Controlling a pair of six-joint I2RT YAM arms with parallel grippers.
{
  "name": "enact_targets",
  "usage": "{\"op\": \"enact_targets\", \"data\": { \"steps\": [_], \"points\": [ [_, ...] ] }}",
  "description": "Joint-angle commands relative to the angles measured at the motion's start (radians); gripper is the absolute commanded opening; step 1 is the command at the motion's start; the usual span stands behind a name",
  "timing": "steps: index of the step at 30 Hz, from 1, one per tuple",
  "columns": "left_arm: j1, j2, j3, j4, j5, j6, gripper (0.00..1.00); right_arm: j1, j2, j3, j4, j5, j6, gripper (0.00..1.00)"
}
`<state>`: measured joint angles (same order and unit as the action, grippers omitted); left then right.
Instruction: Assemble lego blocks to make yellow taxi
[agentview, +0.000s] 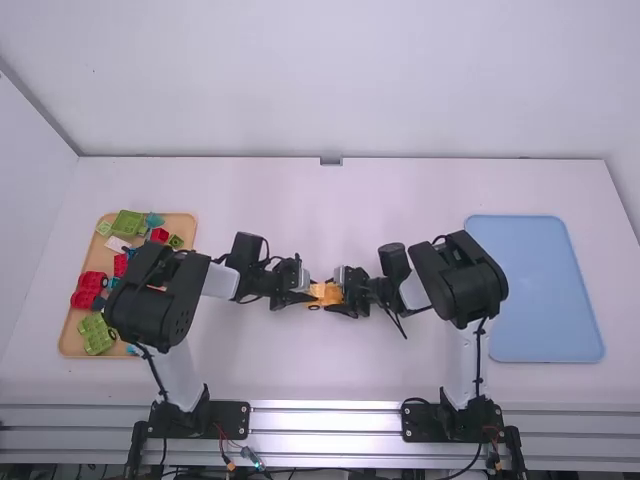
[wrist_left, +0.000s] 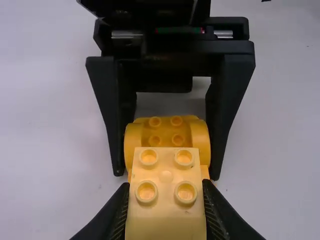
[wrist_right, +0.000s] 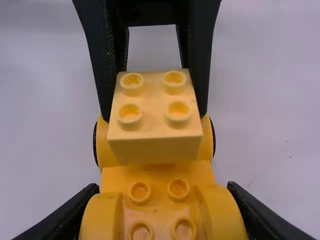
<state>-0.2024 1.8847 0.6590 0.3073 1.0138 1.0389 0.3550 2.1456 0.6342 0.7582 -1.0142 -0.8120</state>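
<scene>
In the high view my left gripper (agentview: 300, 289) and my right gripper (agentview: 342, 298) face each other at the table's middle, the orange-yellow car base (agentview: 325, 294) between them. My left gripper (wrist_left: 166, 200) is shut on the pale yellow 2x2 block (wrist_left: 166, 175), studs up. That block (wrist_right: 155, 107) sits over the wheeled end of the car base (wrist_right: 160, 177); whether it is pressed fully down, I cannot tell. My right gripper (wrist_right: 162, 212) is shut on the car base's other end, its fingers on both fenders.
An orange tray (agentview: 72, 335) at the left holds red, green and blue pieces beneath the left arm. On the right lies a blue tray (agentview: 545, 290), beside the right arm.
</scene>
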Motion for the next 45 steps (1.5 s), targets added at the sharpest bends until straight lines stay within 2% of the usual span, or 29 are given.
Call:
{"op": "enact_targets", "data": {
  "steps": [1,17,26,28,30,37,42,45],
  "points": [
    [-0.003,0.016,0.002,-0.005,0.031,-0.003,0.02,-0.002,0.014,-0.005,-0.003,-0.011,0.003,0.53],
    [0.006,0.015,0.002,-0.003,-0.08,-0.04,0.02,-0.002,0.014,-0.006,-0.003,-0.01,0.004,0.52],
    [0.005,0.015,0.002,-0.011,-0.089,-0.047,0.02,-0.002,0.014,-0.006,-0.007,0.002,0.004,0.52],
    [0.005,0.015,0.002,-0.011,-0.088,-0.048,0.06,-0.002,0.014,-0.006,-0.006,0.0,0.004,0.52],
    [0.005,0.015,0.002,-0.013,-0.088,-0.047,0.16,-0.002,0.014,-0.006,-0.006,0.001,0.004,0.52],
    [0.006,0.015,0.002,-0.026,-0.081,-0.048,0.4,-0.002,0.014,-0.006,-0.006,0.002,0.004,0.52],
    [0.006,0.015,0.002,-0.029,-0.08,-0.048,0.44,-0.003,0.014,-0.006,-0.006,0.004,0.004,0.52],
    [0.006,0.015,0.002,-0.029,-0.08,-0.048,0.36,-0.003,0.014,-0.006,-0.008,0.018,0.005,0.52]
  ]
}}
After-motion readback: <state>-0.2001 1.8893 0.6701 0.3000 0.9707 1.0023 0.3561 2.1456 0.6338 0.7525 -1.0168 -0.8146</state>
